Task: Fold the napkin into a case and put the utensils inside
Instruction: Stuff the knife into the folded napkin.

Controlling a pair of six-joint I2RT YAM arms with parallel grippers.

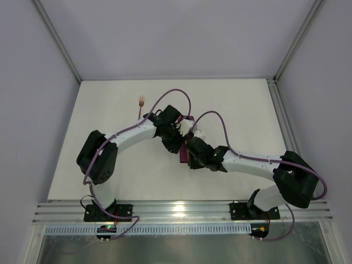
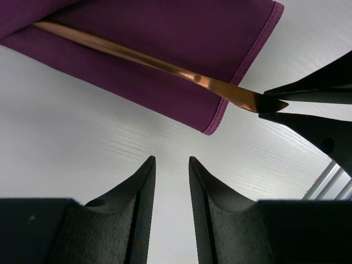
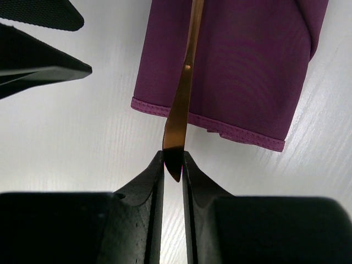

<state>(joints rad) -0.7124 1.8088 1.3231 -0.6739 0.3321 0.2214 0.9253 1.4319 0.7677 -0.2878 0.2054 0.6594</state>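
Case (image 2: 165, 27): you find the folded magenta-purple cloth lying flat on the bench (image 1: 236, 110) near the middle, where your two arms meet. In the top view most of it is hidden under the wrists.
Case edge: a stitched short edge faces both wrist cameras, with one corner showing in the left wrist view.
Copper utensil (image 3: 184, 82): it runs lengthwise across the top face of the case, and its tapered near end overhangs the stitched edge. You cannot tell which utensil it is, or whether its far end is tucked under a fold.
Right jaws: clamped on that overhanging end, with one fingertip (image 3: 155, 170) on each side of the thin metal, just off the case edge.
Left jaws: slightly parted and holding nothing. Their fingertips (image 2: 147, 173) hang over bare bench, just short of the case corner and beside the right jaws.
Fork (image 1: 141, 108): it lies alone on the bench beyond your left arm (image 1: 132, 132), well apart from the case. Its pale head points towards the far side, and neither set of jaws touches it.
Right arm (image 1: 253, 162): it reaches in from the right, with its wrist over the case.
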